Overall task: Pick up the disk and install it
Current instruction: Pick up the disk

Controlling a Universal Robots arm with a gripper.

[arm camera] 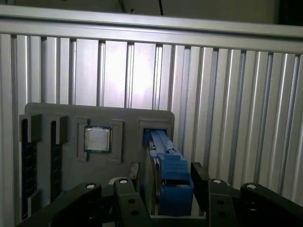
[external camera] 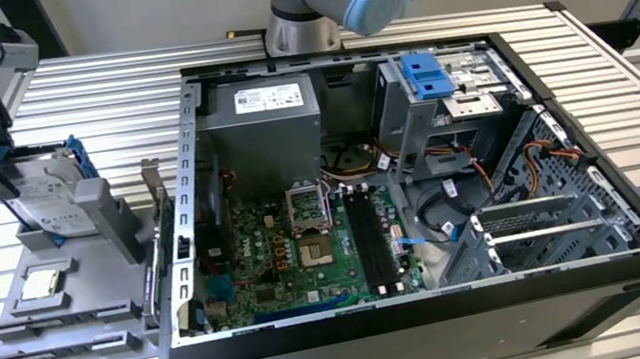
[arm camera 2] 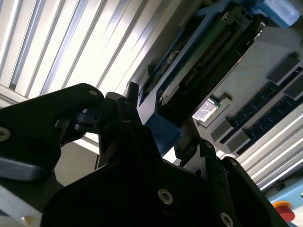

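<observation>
The gripper (external camera: 0,175) hangs in the upper left of the exterior view, over a grey holder (external camera: 93,293). The disk (external camera: 53,203) stands on its edge in a slot of that holder, left of the open computer case (external camera: 439,331). In the first wrist view, the two black fingers (arm camera: 199,176) are spread apart. The disk sits between them, one finger close on each side.

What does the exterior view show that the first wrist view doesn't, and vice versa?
Exterior view: the open computer case with its motherboard, the arm's base, and the labelled face of the disk. First wrist view: its thin edge end-on, blue rail beside silver body. Both: the grey tray, the square chip, and the disk standing in its slot with the gripper at it.
</observation>
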